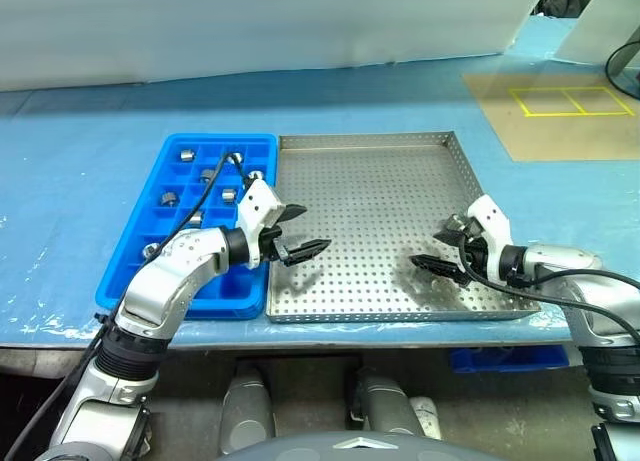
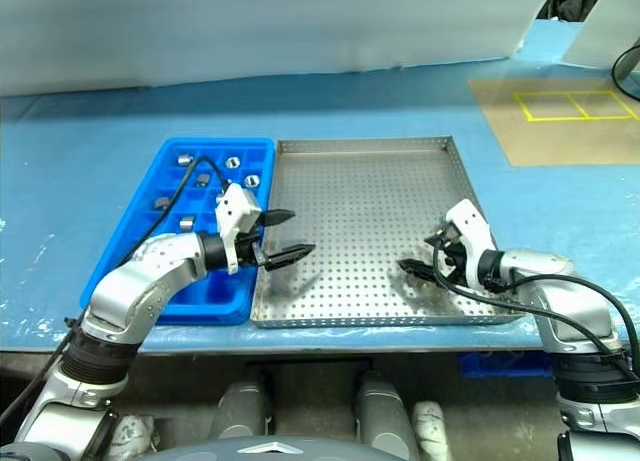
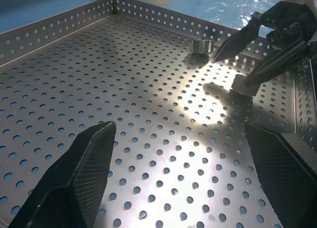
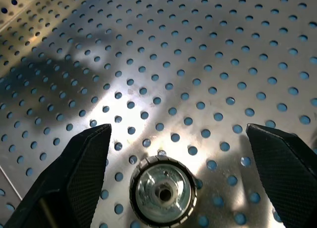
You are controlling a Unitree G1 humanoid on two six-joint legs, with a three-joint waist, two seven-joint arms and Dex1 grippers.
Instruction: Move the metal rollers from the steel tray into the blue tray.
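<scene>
Rollers [image 1: 186, 155] mostly sitting in blue tray [image 1: 150, 196]; 2 left on steel tray [image 1: 380, 181], 1 [image 4: 162, 190] between open right gripper [image 1: 441, 249]. Left gripper [image 1: 300, 231] open, empty.

No legible text, labels, brands or numbers anywhere. Only sign-like mark: yellow outlined rectangle [image 1: 572, 101], split into two boxes, on a brown sheet [image 1: 560, 131] at the table's far right.

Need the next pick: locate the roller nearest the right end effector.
In the right wrist view, the roller stands on the steel tray between the open right end effector fingers.
</scene>
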